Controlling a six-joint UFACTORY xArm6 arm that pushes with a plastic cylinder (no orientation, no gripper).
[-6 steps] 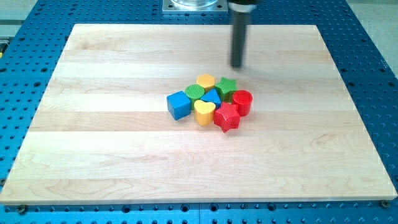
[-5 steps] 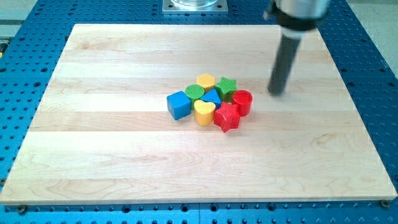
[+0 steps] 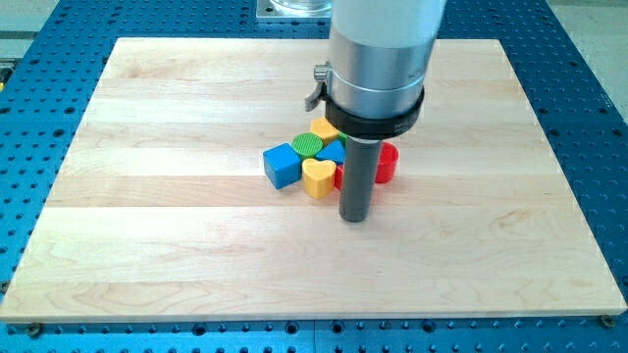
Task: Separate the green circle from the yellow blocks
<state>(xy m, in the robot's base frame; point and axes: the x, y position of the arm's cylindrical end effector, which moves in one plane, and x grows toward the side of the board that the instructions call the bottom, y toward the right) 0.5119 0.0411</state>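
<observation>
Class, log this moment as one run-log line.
my tip: view's bottom of cluster | green circle: touching yellow heart | blue cube: cluster's left

You've got my tip [image 3: 355, 218] down on the wooden board [image 3: 177, 245], just below the cluster at the view's bottom side. Rod hides part of the pile. Visible: blue cube [image 3: 281, 165], yellow heart [image 3: 318, 177], green circle [image 3: 309, 145], yellow block [image 3: 322, 127] behind it, red cylinder [image 3: 387, 163] at right.
</observation>
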